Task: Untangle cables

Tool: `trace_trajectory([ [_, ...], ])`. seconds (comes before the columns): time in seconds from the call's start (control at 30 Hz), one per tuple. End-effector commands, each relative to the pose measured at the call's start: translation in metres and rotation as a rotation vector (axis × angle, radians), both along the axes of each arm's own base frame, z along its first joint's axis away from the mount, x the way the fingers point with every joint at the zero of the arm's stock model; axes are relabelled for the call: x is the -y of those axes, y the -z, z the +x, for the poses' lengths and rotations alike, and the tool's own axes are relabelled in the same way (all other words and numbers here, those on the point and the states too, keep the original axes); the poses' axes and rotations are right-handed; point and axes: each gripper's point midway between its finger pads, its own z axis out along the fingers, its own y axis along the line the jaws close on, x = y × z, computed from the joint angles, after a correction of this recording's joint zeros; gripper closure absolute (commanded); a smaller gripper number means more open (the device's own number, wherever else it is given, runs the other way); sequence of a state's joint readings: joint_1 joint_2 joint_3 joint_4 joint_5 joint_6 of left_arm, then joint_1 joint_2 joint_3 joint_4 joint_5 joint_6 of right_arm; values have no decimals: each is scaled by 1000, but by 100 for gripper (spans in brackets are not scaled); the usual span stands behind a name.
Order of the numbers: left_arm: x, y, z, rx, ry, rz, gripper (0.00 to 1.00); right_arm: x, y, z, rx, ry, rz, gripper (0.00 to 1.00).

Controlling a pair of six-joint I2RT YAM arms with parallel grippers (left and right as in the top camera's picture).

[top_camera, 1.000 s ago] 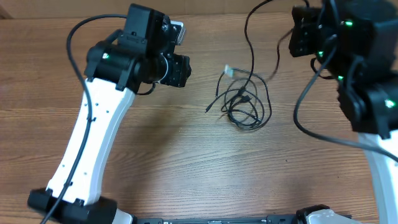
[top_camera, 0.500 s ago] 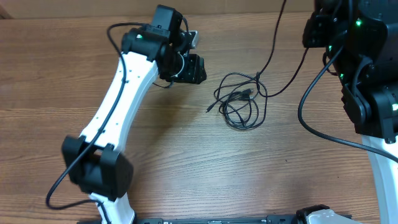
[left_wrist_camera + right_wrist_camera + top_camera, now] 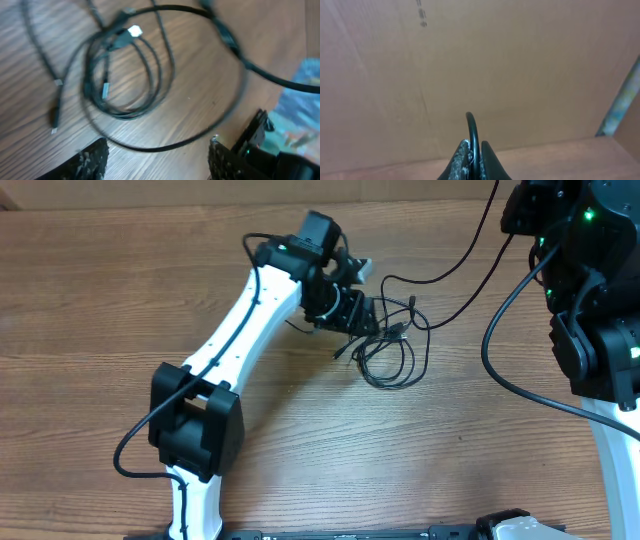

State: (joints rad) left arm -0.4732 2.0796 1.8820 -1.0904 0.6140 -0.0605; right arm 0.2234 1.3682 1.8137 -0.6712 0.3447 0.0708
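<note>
**Operator:** Moved since the earlier overhead frame: the cables (image 3: 390,358) keep their spot just right of frame centre. The left arm (image 3: 250,310) has swung in from the left, so the left gripper (image 3: 352,315) now overlaps the coil's left edge. Confirm the cables' state.

**Technician:** Loose overlapping loops lie flat on the table (image 3: 120,380). A plug end (image 3: 134,31) shows at the upper left of the left wrist frame. One raised strand (image 3: 440,279) leaves the coil and runs off the upper right of the overhead frame.

**Operator:** Grippers?

**Technician:** Left gripper: fingers part open, nothing between them, poised over the loops. Right gripper (image 3: 474,152): fingers pinched on a black cord, presumably that raised strand, and held high, facing a plain brown surface.

**Operator:** Step in hand?

**Technician:** Judged: approach for a second grasp. One strand is anchored and the tangle is not yet opened. The next move calls for three actions:
1. Lower the left gripper onto a single loop, not the stack.
2. Close on that loop.
3. Draw away from the right gripper's hold, so the loops slide apart rather than tighten.
</note>
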Motion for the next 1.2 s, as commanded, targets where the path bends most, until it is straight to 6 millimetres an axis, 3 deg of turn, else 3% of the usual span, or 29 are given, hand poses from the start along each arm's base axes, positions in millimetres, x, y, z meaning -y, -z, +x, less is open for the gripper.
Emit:
trace_trajectory([
  [0.0,16,3,-11,49,135,-36,33,4,-5,-3,12,21,14,96],
  [0.2,28,9,-22,154,283,-6,26,6,-2,-2,0,27,6,95],
  [0.47,36,19,-27,264,385,97,25,8,-1,-2,-4,34,6,96],
  [0.73,30,32,-14,343,348,262,32,8,-3,-2,3,34,7,96],
  [1.0,19,35,2,370,254,348,59,19,-4,-3,5,93,-3,96],
  [1.07,16,36,6,375,219,374,79,21,-3,-4,3,109,-6,96],
  [1.1,13,36,9,376,197,388,96,22,-2,-5,-1,114,-8,96],
  [1.17,9,36,13,375,154,412,96,23,1,-5,-12,115,-11,96],
])
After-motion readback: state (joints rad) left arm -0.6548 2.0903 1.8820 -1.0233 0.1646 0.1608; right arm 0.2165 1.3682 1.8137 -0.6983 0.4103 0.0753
